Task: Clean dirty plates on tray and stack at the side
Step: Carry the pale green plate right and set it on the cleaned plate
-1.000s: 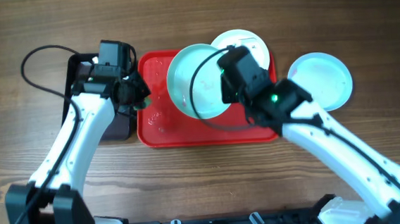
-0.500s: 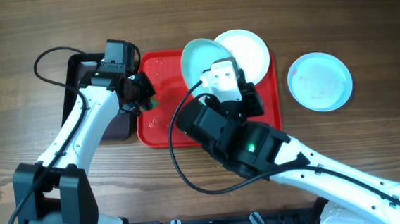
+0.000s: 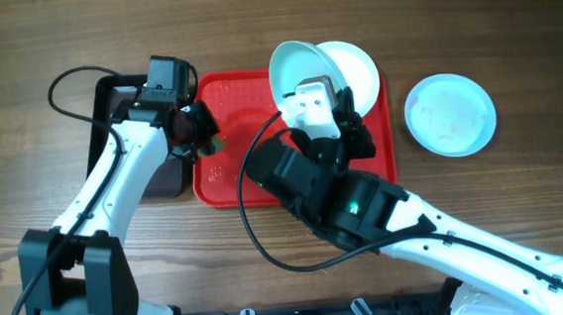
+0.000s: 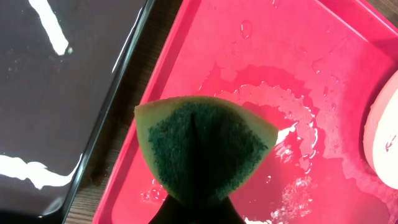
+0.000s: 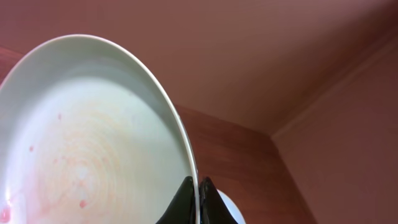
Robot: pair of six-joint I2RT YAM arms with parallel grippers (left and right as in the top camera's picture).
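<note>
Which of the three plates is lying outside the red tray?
The mint plate flat on the wood, right of the tray. The white plate sits in the tray; the right gripper holds the tilted plate.

Wooden table (image 3: 511, 22), red tray (image 3: 226, 191), black tray (image 3: 167, 177), mint plate (image 3: 449, 114)

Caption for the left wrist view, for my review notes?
Left gripper pinches a folded green-and-yellow sponge above the wet red tray, with the black tray alongside at left.
</note>
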